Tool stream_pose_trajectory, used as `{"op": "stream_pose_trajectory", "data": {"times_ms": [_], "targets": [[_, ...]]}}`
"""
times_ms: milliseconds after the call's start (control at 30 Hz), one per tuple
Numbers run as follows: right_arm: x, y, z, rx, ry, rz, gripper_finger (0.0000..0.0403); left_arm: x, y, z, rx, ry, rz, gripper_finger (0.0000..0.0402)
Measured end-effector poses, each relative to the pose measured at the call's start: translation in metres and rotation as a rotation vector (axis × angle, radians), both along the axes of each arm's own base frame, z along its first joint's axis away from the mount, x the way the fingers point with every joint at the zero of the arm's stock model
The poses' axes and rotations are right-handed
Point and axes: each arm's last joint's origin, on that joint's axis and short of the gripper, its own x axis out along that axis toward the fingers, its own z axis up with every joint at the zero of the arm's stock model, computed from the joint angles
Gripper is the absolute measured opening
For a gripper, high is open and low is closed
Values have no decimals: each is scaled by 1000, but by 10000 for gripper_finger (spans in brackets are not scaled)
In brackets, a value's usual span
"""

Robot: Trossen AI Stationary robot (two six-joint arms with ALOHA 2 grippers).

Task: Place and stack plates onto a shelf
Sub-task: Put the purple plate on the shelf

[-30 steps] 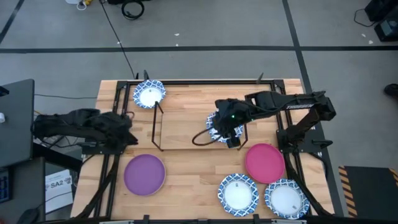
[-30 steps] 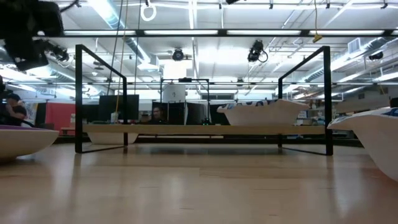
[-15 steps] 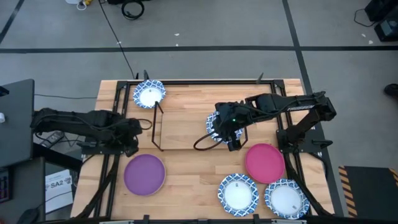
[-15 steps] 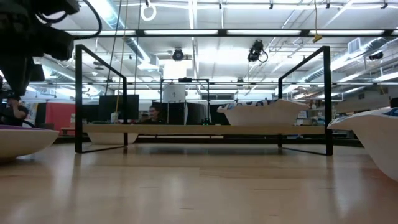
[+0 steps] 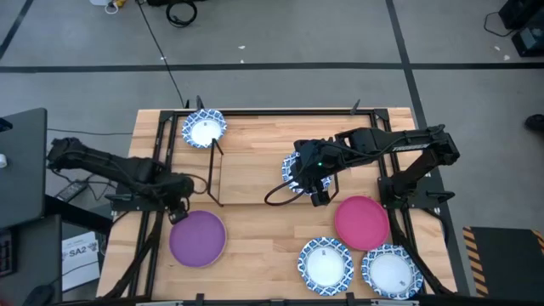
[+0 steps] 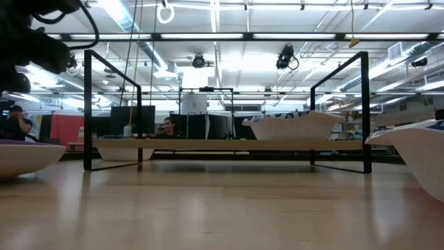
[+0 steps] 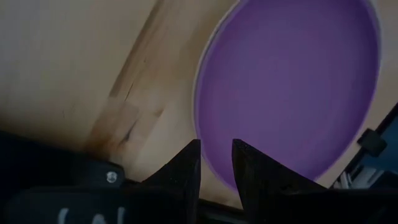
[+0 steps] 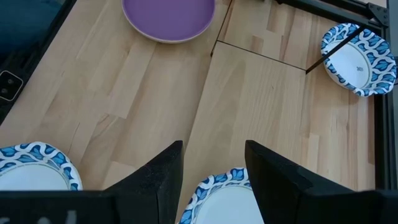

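Observation:
A purple plate [image 5: 197, 238] lies flat on the table at the near left. My left gripper [image 5: 176, 211] hovers over its far-left rim, pointing steeply down. In the left wrist view the fingers [image 7: 214, 149] stand a narrow gap apart with nothing between them, the purple plate [image 7: 286, 81] beyond. My right gripper [image 5: 316, 192] hangs open above a blue-and-white plate [image 5: 295, 173] resting on the shelf [image 5: 255, 170]; its fingers [image 8: 214, 165] are partly spread over that plate [image 8: 224, 194]. Another blue-and-white plate [image 5: 204, 129] sits at the shelf's far left corner.
A magenta plate [image 5: 361, 223] and two blue-and-white plates [image 5: 325, 263] [image 5: 391, 272] lie on the table at the near right. The shelf's thin black rods [image 6: 87, 111] stand upright around its board. Bare wood lies between the purple and magenta plates.
My left arm has unfolded, and its gripper has gone down and toward the table's near edge, to the purple plate's far-left rim. It has tipped from a slant to steeply downward.

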Motion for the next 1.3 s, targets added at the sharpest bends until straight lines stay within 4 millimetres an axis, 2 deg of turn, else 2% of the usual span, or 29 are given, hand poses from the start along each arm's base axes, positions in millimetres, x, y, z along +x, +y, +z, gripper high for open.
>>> {"op": "stream_pose_trajectory", "data": {"times_ms": [467, 833, 1000, 1300], "targets": [[-2, 13, 0, 4, 2, 38, 178, -10, -28, 0, 46, -2, 29, 98], [-2, 23, 1, 9, -24, 68, 178, -10, -32, -1, 116, -33, 129, 98], [-2, 28, 1, 11, -33, 82, 178, -5, -36, -10, 155, 15, 124, 98], [3, 32, -25, 3, -5, 92, 178, 4, -41, -23, 220, 107, 115, 98]]}}
